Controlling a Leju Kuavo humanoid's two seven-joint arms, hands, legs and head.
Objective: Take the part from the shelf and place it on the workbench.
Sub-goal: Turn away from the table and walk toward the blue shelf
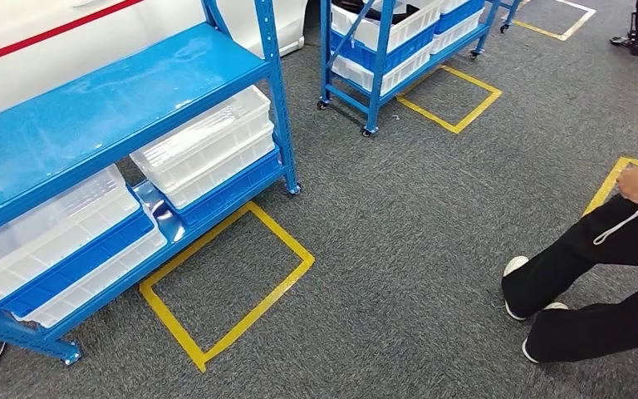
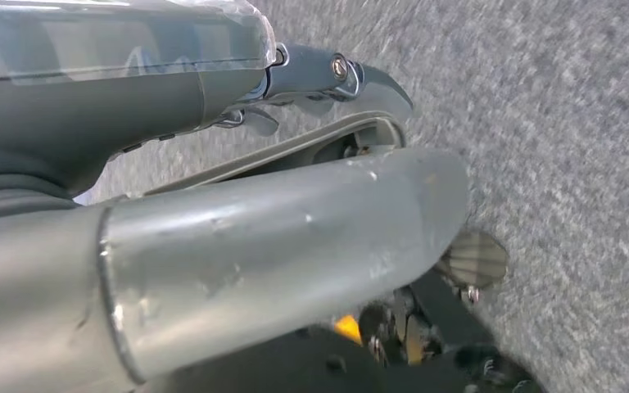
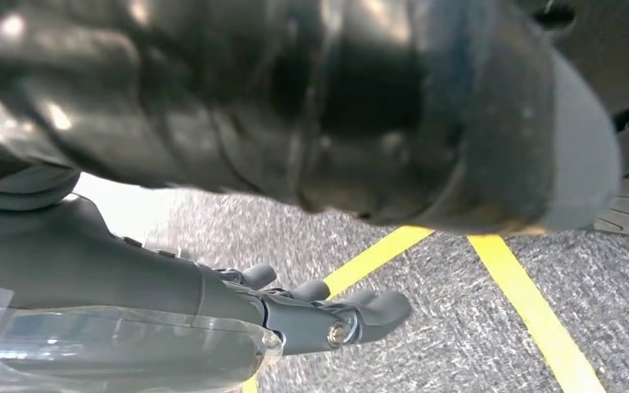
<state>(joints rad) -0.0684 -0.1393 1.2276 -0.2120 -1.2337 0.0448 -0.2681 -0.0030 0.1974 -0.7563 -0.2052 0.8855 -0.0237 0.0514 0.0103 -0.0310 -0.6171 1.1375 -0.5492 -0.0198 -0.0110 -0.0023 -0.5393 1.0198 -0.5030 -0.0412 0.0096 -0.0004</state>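
Fingers of the left hand [image 2: 328,82] show in the left wrist view as dark, gently curved tips above grey carpet, with nothing between them, so this hand holds nothing. Its thick grey thumb lies close before the camera. Fingers of the right hand [image 3: 319,315] show in the right wrist view, loosely curved and apart, also with nothing in them, hanging over carpet crossed by yellow floor tape [image 3: 532,311].

From the head view, the robot looks down at a grey carpeted floor [image 1: 407,216]. A blue metal shelf rack [image 1: 116,108] stands to the left, beside a rectangle of yellow tape. On its lower levels sit clear plastic bins with blue ones stacked between them: one stack further along, and another stack [image 1: 58,241] nearer. Their contents cannot be made out; no part is visible inside them. A second blue wheeled rack [image 1: 399,41] with similar white and blue bins stands further back. A person's dark-trousered legs [image 1: 598,283] and a hand holding a white cord appear at the right.

The task looks barely begun: no part has been taken, no workbench is visible, and both reaching and carrying remain.
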